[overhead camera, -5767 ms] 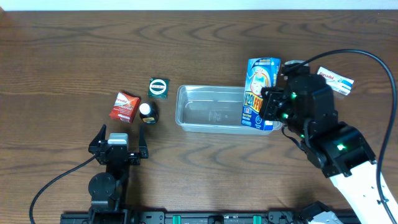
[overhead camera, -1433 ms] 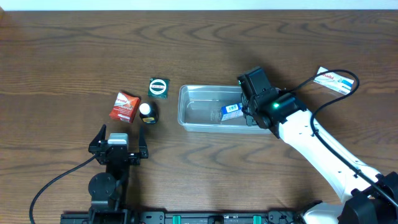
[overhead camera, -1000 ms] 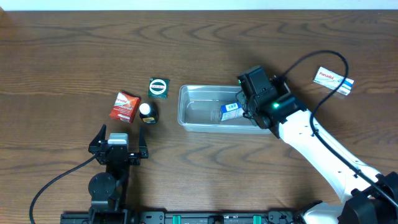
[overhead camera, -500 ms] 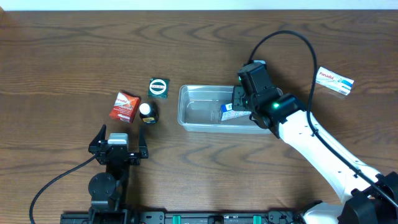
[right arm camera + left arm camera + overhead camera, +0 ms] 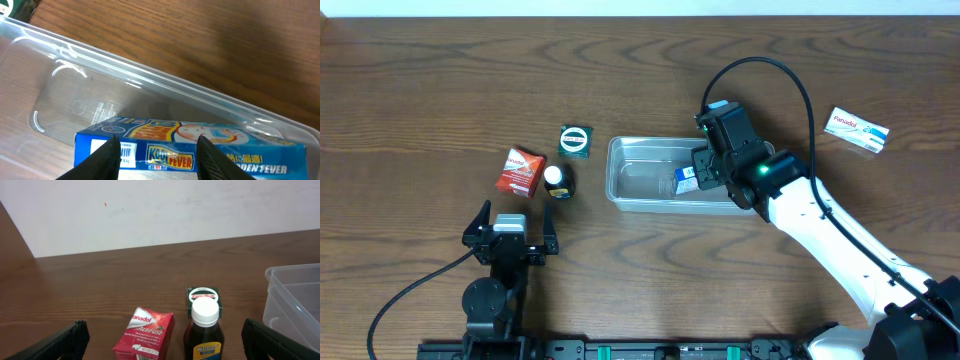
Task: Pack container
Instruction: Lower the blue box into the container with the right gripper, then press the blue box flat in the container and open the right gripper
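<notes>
Container (image 5: 640, 185) long axis L-R, flat; R pincer (image 5: 157, 157) apart over blue box (image 5: 240, 150); L pincer (image 5: 512, 238) apart.

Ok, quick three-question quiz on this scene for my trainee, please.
1. True or false: the blue cardboard box lies inside the clear rectangular plastic tub.
2. The right hand is: A over the tub, B well away from it.
3. How many items sit on the brown wooden table outside the tub?
Key: 1 true. 2 A. 3 four: red cardboard box, brown white-capped bottle, green square box, white cardboard box.
</notes>
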{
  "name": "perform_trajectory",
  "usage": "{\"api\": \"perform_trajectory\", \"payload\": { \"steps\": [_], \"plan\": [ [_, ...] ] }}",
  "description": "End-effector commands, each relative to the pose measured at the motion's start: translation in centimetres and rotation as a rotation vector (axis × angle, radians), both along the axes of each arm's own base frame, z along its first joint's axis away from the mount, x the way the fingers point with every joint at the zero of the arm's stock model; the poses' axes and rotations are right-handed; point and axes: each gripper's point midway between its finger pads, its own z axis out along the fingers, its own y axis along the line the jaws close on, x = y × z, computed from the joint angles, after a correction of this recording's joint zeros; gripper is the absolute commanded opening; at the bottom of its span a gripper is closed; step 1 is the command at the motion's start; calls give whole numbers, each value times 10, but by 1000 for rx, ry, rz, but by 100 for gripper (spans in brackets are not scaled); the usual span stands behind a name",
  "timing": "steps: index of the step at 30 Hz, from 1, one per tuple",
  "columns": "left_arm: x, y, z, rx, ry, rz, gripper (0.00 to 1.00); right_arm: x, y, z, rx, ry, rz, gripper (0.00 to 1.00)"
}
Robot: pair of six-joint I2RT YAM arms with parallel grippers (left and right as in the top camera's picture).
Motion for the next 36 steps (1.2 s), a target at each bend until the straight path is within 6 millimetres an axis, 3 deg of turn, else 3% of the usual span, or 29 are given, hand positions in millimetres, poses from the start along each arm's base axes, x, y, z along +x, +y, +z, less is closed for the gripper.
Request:
{"api": "perform_trajectory", "payload": {
  "steps": [1,12,22,30,36],
  "plan": [
    [-1,5,-17,-4,50,28,98,0,6,-4,-14,-2,39,47],
    [-1,5,-17,-4,50,28,98,1,7,-30,-41,59,29,42],
    [-1,5,-17,-4,50,27,98,-9,1,-36,-41,111,-15,38],
    [-1,5,-17,-4,50,27,98,-9,6,-22,1,92,-9,40],
    [-1,5,-17,-4,50,27,98,-27,14,-11,64,148,39,41]
  ]
}}
